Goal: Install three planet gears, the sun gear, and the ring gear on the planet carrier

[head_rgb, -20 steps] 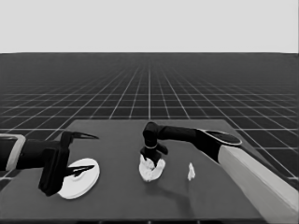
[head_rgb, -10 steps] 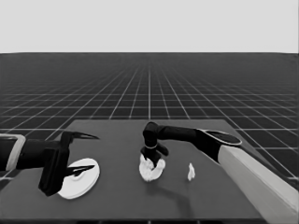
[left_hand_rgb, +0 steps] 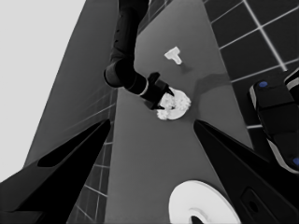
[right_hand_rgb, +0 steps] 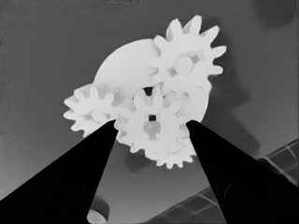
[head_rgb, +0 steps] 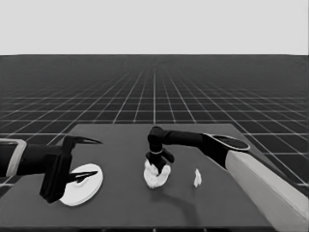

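Note:
The smaller round part point(head_rgb: 155, 181), the planet carrier, lies mid-table with gears on it. In the right wrist view its bare face point(right_hand_rgb: 121, 70) carries one planet gear point(right_hand_rgb: 187, 60) and another gear point(right_hand_rgb: 91, 112) at its rim. My right gripper point(head_rgb: 158, 166) hangs straight over it, shut on a third gear point(right_hand_rgb: 152, 126), with a finger touching each side. A fourth gear point(right_hand_rgb: 175, 156) peeks out behind that one. The larger round part point(head_rgb: 82, 184), the ring gear, lies at the table's left end. My left gripper point(head_rgb: 89, 158) waits open above it, holding nothing.
A thin white piece point(head_rgb: 197, 178) stands to the right of the smaller round part in the head view, and above it in the left wrist view point(left_hand_rgb: 174, 55). The right arm's pale grey part point(head_rgb: 270, 188) fills the lower right corner. Dark machinery with blue lights point(left_hand_rgb: 275, 116) sits past the table's edge.

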{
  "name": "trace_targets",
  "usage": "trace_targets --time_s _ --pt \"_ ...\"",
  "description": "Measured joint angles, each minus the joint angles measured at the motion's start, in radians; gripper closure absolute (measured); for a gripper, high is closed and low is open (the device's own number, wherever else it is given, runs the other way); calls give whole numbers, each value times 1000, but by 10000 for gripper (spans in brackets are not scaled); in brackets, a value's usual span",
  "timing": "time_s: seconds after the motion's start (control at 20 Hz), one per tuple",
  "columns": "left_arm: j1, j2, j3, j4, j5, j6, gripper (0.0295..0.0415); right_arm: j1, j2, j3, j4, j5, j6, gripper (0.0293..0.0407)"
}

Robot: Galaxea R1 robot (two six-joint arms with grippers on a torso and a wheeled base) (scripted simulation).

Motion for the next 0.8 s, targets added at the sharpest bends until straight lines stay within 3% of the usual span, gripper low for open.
trace_targets --time_s 0.8 --pt "0 0 0 0 0 0 326 0 0 0 0 0 168 390"
